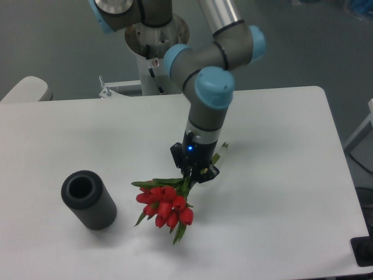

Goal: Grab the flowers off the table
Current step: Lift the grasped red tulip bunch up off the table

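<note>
I see the arm reaching down from the far side of the frame, blue-capped joints bent over the middle of the white surface [280,175]. The claw [195,171] sits low, right at the stems of the flowers [166,205], with a small blue light lit on its body. Fingers look drawn in narrow around the green stems; the contact spot is dark and small, but they are clamped on the stems.

The flowers are near the centre of the surface, slightly toward the near edge. Red closed buds point near-left, green leaves fan out around them, and the stems run up and to the right under the claw. A bit of stem end pokes out on the far-right side of the claw. There is a soft shadow under the buds; the bunch is lifted, not lying flat.

A dark grey ribbed cylinder [89,200] stands on the left, well apart from the flowers, with its open end tilted toward the camera. The arm's base mount is at the far edge.
</note>
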